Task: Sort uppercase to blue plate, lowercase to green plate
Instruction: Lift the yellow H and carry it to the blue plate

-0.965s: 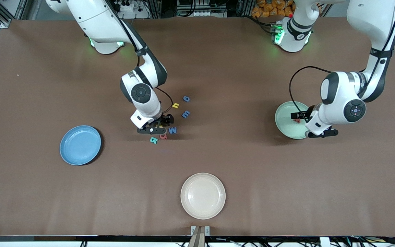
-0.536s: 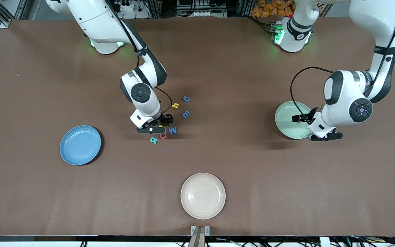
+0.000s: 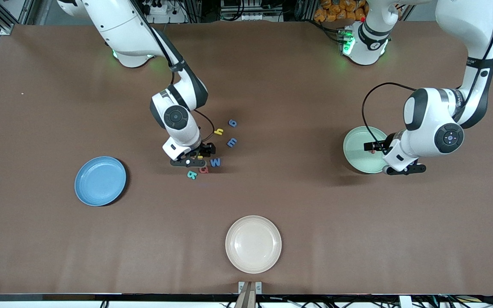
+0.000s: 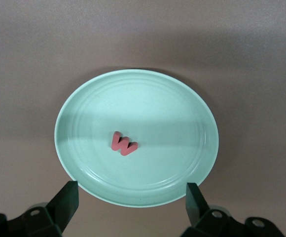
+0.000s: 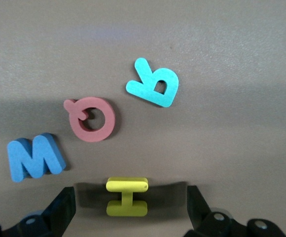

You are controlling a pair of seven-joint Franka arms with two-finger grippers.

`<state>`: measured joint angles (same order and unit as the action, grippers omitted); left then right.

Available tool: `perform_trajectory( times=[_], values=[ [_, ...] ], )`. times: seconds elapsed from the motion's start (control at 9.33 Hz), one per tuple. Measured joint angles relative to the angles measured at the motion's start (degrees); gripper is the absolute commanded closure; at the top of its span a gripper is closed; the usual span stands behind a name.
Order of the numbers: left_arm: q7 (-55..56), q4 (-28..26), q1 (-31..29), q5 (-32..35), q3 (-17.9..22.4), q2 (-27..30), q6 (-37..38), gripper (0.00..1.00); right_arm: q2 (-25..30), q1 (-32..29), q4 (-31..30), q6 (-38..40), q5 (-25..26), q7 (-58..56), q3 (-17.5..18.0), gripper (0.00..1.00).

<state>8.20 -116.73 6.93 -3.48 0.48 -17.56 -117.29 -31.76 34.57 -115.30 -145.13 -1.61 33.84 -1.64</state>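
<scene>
My right gripper [image 3: 201, 155] [image 5: 128, 212] is low over the cluster of letters and open, with the yellow H [image 5: 127, 196] between its fingers, untouched. Beside it lie the blue W [image 5: 34, 159] [image 3: 215, 162], red Q [image 5: 91, 118] [image 3: 203, 170] and teal R [image 5: 154, 83] [image 3: 192, 174]. The lowercase yellow h [image 3: 218, 131], blue g-like letter [image 3: 232, 123] and blue m [image 3: 231, 142] lie a little farther from the front camera. My left gripper [image 3: 373, 147] [image 4: 131, 207] hangs open and empty over the green plate [image 4: 172, 123] [image 3: 355, 147], in which the red w [image 4: 123, 144] lies. The blue plate [image 3: 100, 181] is empty.
A cream plate [image 3: 253, 244] sits empty near the table's front edge, midway along it. The letters lie close together, a short gap apart. Bare brown table surrounds all three plates.
My left hand has shifted slightly toward its own end of the table, staying over the green plate. The right gripper has stayed over the yellow H, almost unmoved.
</scene>
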Motion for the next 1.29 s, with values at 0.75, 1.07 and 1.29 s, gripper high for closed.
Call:
perform_trajectory(
  times=[0.75, 1.07, 1.29],
  values=[
    [-1.4, 2.8, -0.2, 0.0, 0.1, 0.0, 5.0, 0.04, 0.5, 0.0, 0.3, -0.6, -2.1, 1.2, 0.0, 1.00],
    [-1.4, 3.1, -0.2, 0.0, 0.1, 0.0, 5.1, 0.04, 4.1, -1.7, 1.8, 0.0, -2.1, 0.3, -0.9, 1.00],
    [-1.4, 4.6, -0.2, 0.0, 0.0, 0.1, 5.1, 0.04, 6.9, -7.6, 3.7, 6.1, -2.0, -8.0, -1.3, 1.00]
  ],
)
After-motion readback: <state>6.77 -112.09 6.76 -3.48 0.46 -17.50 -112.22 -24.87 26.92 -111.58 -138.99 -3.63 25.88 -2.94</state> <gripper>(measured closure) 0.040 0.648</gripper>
